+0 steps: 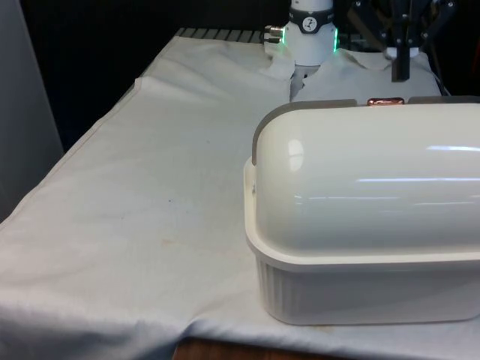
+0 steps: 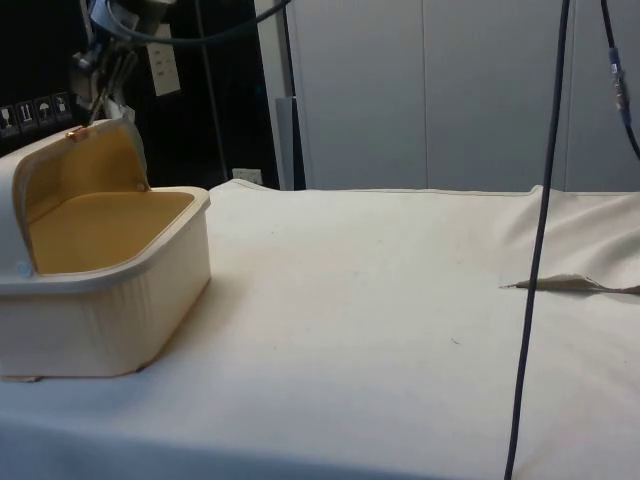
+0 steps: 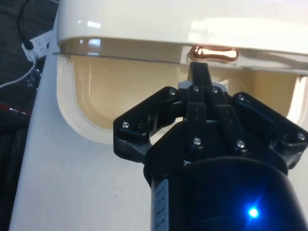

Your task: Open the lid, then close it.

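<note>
Lid rolled back, gripper by the copper handle

Nearest the front view's camera, the bread box (image 1: pixel 360 292) sits on the white cloth (image 1: pixel 135 225), its domed lid (image 1: pixel 360 187) rolled up and back so the side view shows the tan hollow of the box wide open. At the lid's far top edge glints the copper handle (image 3: pixel 214 54), and just beyond it hangs the gripper (image 3: pixel 199 72), fingers pressed together with nothing between them, tip just beside the handle, likely poised there to push the lid shut again.
</note>
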